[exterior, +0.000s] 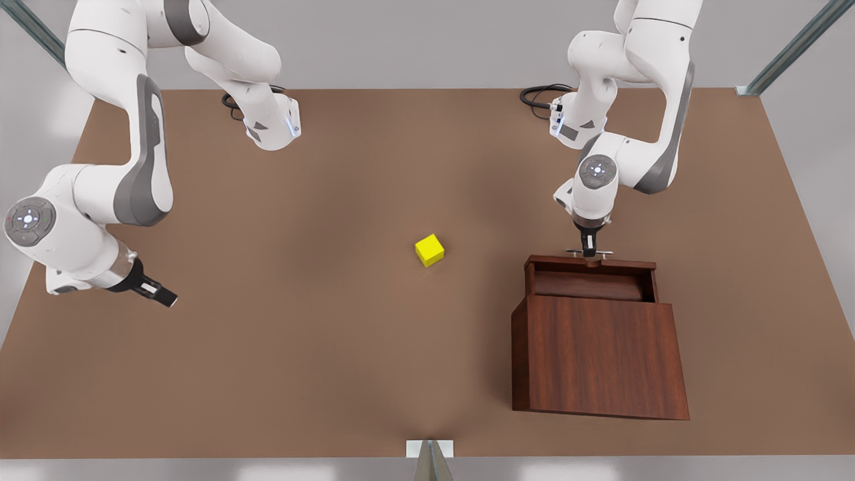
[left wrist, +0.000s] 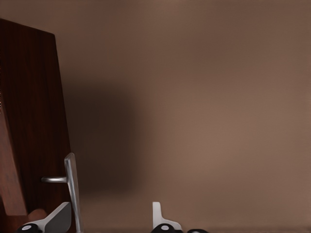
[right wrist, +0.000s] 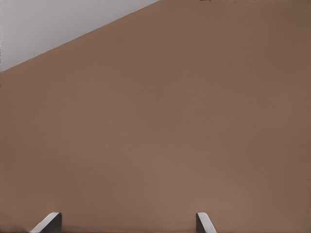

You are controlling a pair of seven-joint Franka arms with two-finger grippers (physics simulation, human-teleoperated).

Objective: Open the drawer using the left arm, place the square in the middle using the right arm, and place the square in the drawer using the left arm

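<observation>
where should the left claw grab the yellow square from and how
Take the square across two opposite side faces, coming straight down from above. It sits flat on the open table with nothing crowding it, turned slightly, so rotate the open left claw, now at the drawer handle, to match its faces.

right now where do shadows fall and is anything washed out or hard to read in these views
Front view: soft, even light, faint shadow under the yellow cube, pale glare patches along the near table edge. Left wrist view: the cabinet casts a broad dark shadow on the tabletop beside the silver handle, and its wood reads nearly black. Right wrist view: flat, shadowless tabletop with grey floor beyond its edge.
</observation>
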